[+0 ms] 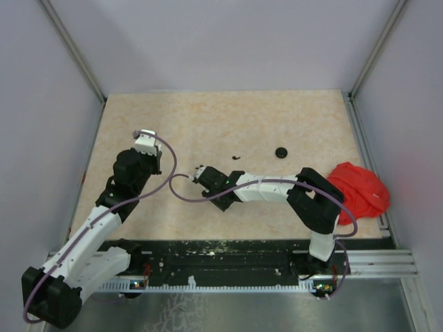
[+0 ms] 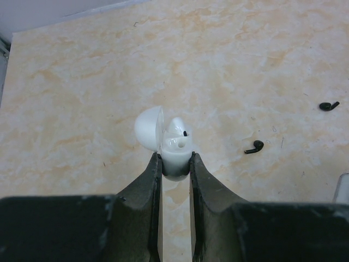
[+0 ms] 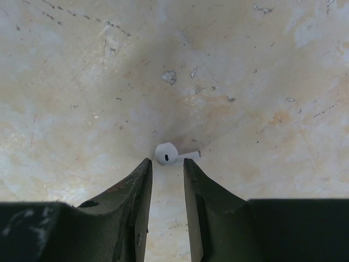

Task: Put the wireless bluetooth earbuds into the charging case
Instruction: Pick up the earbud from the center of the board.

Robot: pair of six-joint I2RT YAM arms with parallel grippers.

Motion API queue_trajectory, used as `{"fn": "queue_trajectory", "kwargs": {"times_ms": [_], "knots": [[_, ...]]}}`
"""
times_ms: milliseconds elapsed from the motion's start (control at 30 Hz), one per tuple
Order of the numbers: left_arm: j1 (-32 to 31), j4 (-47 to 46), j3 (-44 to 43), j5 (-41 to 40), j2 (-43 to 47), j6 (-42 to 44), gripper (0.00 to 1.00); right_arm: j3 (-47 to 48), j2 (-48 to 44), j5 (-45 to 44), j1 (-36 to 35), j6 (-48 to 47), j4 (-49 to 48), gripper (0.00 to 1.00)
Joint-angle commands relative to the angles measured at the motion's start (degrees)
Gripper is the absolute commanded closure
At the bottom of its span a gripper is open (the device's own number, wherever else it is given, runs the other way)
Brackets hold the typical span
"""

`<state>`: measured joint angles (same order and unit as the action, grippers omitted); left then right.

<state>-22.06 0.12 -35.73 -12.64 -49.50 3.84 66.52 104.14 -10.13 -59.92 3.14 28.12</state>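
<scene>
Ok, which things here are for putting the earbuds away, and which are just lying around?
For the job:
white charging case, open, gripped in the left jaws
white earbud, at the tips of the right jaws
two black earbuds and a black round case, waiting on the table

Just lying about:
red cloth
small crumbs

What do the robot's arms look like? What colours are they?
The left arm and the right arm are both made of white links joined by chunky black joints. A greyish-purple cable loops along each one. The left gripper and the right gripper each have two dark fingers. The fingers narrow to a tip and have pale scuffs.
</scene>
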Motion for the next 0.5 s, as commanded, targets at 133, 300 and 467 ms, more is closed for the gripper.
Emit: {"fn": "queue_trajectory", "kwargs": {"times_ms": [133,300,467], "knots": [[0.41,-1.44,-0.04,-0.1,0.0,-0.59,0.99,4.75,1.4,-1.61,-1.17,-0.93,-1.51,0.71],[0.36,-1.52,-0.04,0.14,-0.13,-0.61,0.99,4.79,2.36,-1.0,-1.16,-1.03,-1.0,0.73],[0.42,-1.69,-0.02,0.87,-0.27,-0.67,0.99,5.68,2.91,-0.3,-1.25,-1.1,0.75,0.73]]}}
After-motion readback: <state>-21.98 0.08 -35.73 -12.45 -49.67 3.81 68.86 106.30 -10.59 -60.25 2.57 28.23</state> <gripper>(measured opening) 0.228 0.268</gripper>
